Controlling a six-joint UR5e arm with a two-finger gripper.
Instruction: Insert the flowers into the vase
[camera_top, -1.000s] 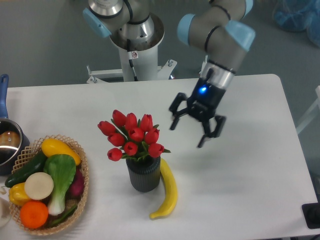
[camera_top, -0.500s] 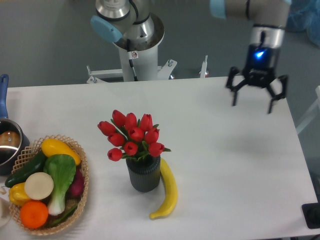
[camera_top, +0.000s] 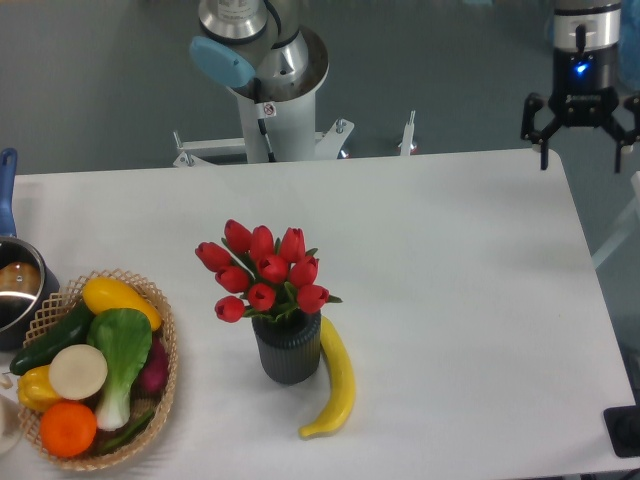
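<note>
The red tulips (camera_top: 264, 272) with green leaves stand upright in the dark grey ribbed vase (camera_top: 288, 349) near the middle of the table. The bunch spreads wider than the vase's mouth. My gripper (camera_top: 581, 154) is open and empty, high at the far right corner of the table, well away from the vase. Its fingers point down.
A yellow banana (camera_top: 335, 381) lies against the vase's right side. A wicker basket (camera_top: 166, 372) with several vegetables and fruits sits at the front left. A metal pot with a blue handle (camera_top: 10, 285) is at the left edge. The arm's base (camera_top: 276, 95) stands behind the table.
My gripper has moved up and to the right, from beside the tulips to the table's far right corner. The flowers and vase have not moved.
</note>
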